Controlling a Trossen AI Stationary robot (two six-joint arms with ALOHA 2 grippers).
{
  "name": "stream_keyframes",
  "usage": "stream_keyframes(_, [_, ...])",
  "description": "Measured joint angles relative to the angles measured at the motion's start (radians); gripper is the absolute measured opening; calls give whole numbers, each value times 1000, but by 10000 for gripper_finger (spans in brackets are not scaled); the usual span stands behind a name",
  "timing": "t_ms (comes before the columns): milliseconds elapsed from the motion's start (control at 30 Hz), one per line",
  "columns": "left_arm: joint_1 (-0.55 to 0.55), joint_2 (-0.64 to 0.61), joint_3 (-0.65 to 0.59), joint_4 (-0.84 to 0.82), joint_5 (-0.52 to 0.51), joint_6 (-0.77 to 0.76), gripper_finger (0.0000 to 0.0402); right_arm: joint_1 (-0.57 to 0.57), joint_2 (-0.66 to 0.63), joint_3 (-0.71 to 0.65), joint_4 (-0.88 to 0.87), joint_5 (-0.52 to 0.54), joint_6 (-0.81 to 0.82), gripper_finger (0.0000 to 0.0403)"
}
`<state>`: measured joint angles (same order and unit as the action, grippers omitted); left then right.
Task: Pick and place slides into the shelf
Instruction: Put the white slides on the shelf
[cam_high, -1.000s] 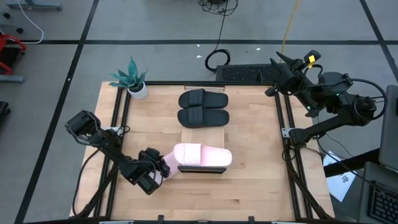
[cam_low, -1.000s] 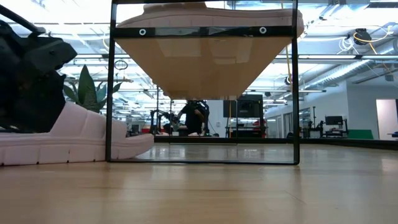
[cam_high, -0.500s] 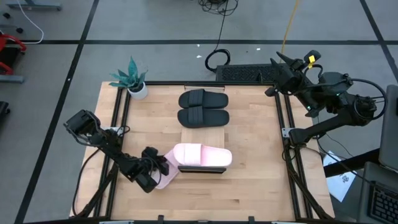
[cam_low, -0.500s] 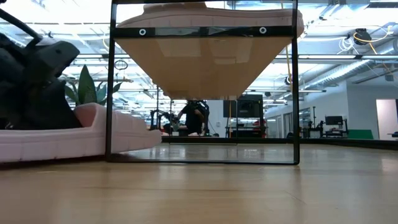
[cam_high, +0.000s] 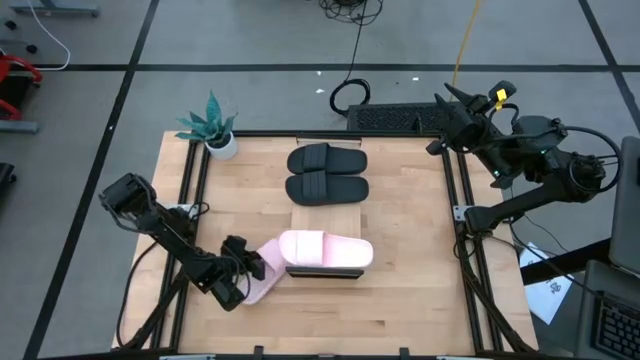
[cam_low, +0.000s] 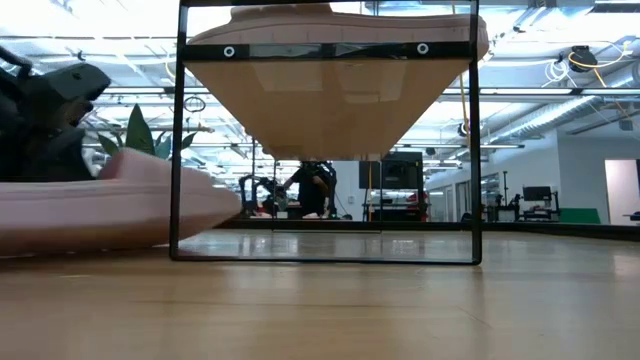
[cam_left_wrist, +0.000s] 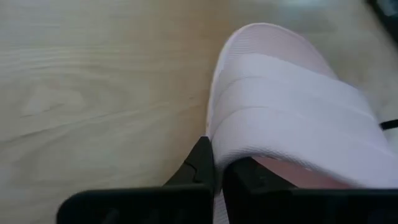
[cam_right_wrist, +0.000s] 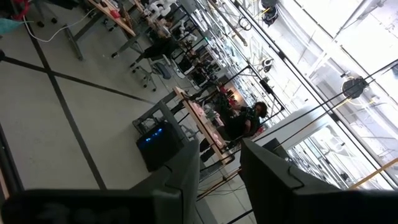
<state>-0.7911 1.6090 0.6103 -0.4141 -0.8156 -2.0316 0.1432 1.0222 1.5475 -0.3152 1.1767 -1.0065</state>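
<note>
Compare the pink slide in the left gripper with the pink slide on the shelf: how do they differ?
The pale pink slide sandal in the left gripper is off the light wood slatted shelf, angled on the tabletop; the pale pink slide on the shelf lies straight across it. The left gripper is shut on the first one's edge; nothing touches the second. The first is partly hidden, the second fully visible. Both match in colour and style.

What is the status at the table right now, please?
Left gripper shut on loose pink slide beside the shelf. Right gripper parked off the far right corner, holding nothing. Three slides already shelved; nothing blocking.
</note>
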Motion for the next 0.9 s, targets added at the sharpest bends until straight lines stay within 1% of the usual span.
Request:
stream_keyframes(100, [-10,-43,12,-130,71,-41,1,0,0,0,0,0,0,109])
stream_keyframes(400, [-56,-226,43,-571,230,-186,0,0,0,0,0,0,0,109])
stream_keyframes(667, [-67,-358,140,-892,258,-276,0,0,0,0,0,0,0,109])
stream_keyframes(767, [-57,-383,205,-1012,278,-300,0,0,0,0,0,-2,0,109])
stream_keyframes(900, [-35,-388,314,-1162,279,-307,0,0,0,0,0,-6,3,109])
